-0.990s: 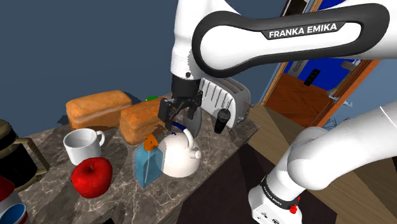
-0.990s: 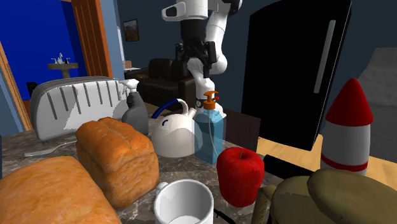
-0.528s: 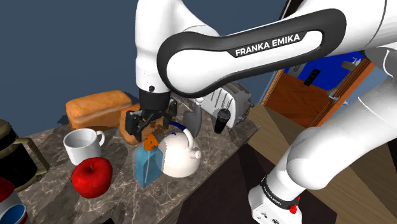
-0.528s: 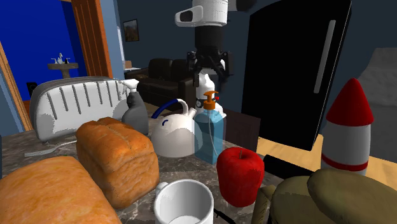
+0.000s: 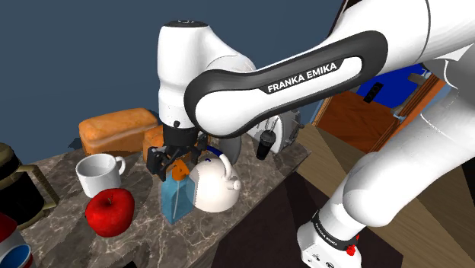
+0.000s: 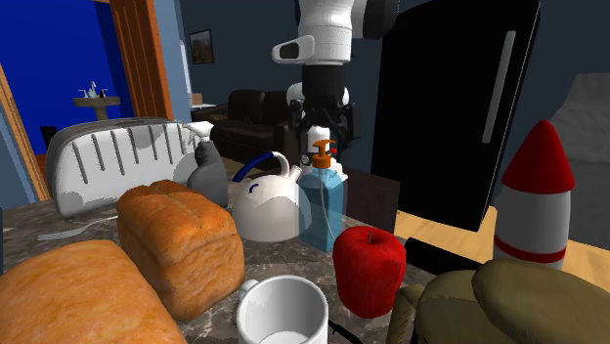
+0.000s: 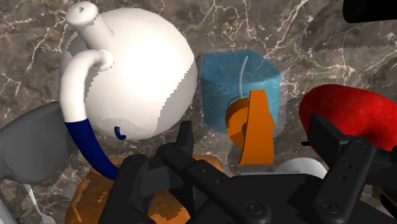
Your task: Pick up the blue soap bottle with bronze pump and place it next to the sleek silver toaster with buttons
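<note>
While the fingers [image 7: 184, 143] stand apart above its orange pump [image 7: 253, 130], the blue bottle [image 7: 229, 73] sits on the worktop [image 7: 267, 25] just beside the kettle [image 7: 140, 70].

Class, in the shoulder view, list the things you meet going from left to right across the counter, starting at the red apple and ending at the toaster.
red apple → blue soap bottle → white teapot → silver toaster

Two bread loaves [image 6: 183, 239] [image 6: 78, 293] — one apple [image 5: 109, 212], mug [image 5: 97, 173], teapot [image 5: 213, 186], soap bottle [image 5: 176, 201], toaster [image 6: 117, 161] apiece.
</note>
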Tool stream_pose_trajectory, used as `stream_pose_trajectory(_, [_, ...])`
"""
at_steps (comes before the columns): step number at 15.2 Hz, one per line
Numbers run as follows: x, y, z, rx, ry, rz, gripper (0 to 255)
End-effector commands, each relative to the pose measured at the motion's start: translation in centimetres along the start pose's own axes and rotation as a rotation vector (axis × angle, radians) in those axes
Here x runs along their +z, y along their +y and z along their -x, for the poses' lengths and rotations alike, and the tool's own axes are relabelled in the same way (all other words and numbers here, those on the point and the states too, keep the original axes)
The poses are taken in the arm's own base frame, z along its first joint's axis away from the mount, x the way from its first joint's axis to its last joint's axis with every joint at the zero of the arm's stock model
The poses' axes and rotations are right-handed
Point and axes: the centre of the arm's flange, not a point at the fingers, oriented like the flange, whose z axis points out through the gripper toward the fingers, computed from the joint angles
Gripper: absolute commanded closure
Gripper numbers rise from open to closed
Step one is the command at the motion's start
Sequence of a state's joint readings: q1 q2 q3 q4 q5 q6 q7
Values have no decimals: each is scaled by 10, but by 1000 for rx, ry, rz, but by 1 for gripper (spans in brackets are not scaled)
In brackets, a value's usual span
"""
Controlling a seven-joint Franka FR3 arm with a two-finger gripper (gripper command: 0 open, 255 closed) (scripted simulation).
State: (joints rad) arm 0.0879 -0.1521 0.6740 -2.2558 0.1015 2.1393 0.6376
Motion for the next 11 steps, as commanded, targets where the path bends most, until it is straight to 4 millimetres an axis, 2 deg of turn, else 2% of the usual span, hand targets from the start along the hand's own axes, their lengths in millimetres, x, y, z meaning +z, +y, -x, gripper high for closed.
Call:
stream_pose_trajectory(1, [4, -1, 0, 0, 1, 0, 0])
stream_pose_trajectory(7, [4, -1, 0, 0, 1, 0, 0])
stream_pose_trajectory(8, [4, -1, 0, 0, 1, 0, 255])
stream_pose_trajectory(11, [4, -1, 0, 0, 1, 0, 255])
